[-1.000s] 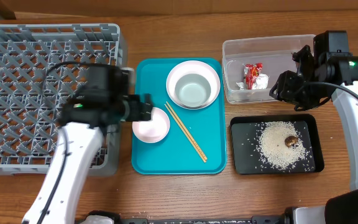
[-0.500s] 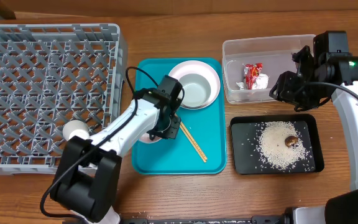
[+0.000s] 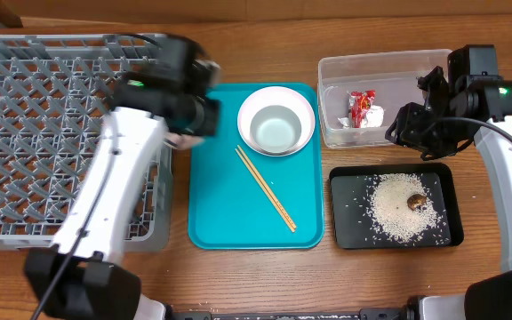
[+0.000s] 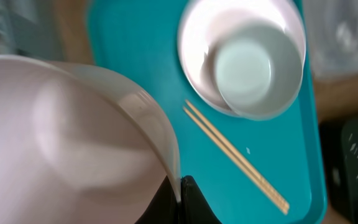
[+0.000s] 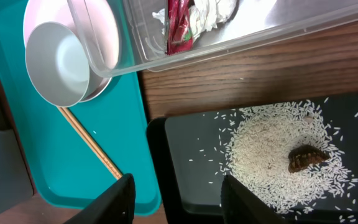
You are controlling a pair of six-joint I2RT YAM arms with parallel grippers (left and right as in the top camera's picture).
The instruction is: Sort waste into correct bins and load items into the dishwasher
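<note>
Nearest me, rice (image 3: pixel 389 222) and brown lump (image 3: pixel 414 203) lay in black tray (image 3: pixel 345 235); chopsticks (image 3: pixel 265 188) on teal tray (image 3: pixel 225 213). My left gripper (image 4: pixel 179 200) pinched pink bowl (image 4: pixel 73 137) rim, bowl held at dish rack (image 3: pixel 52 116)'s right wall. Farther, white bowl (image 3: pixel 276 132) on plate (image 3: pixel 248 106); right gripper (image 5: pixel 178 190) spread, empty, beside clear tub (image 3: pixel 324 100) holding wrapper (image 3: pixel 363 108).

Right gripper (image 5: pixel 178 183) fingers stood apart over the black tray (image 5: pixel 185 137). Rice (image 5: pixel 272 155) lay heaped there, stray grains around it, with a brown lump (image 5: pixel 307 158) on the heap's right side. Above, across bare table (image 5: pixel 229 81), the clear tub (image 5: pixel 229 43) held a wrapper (image 5: pixel 185 22). On the teal tray (image 5: pixel 17 143) at left, a white bowl (image 5: pixel 58 62) sat in a pink dish (image 5: pixel 39 15), chopsticks (image 5: pixel 92 144) just below.
</note>
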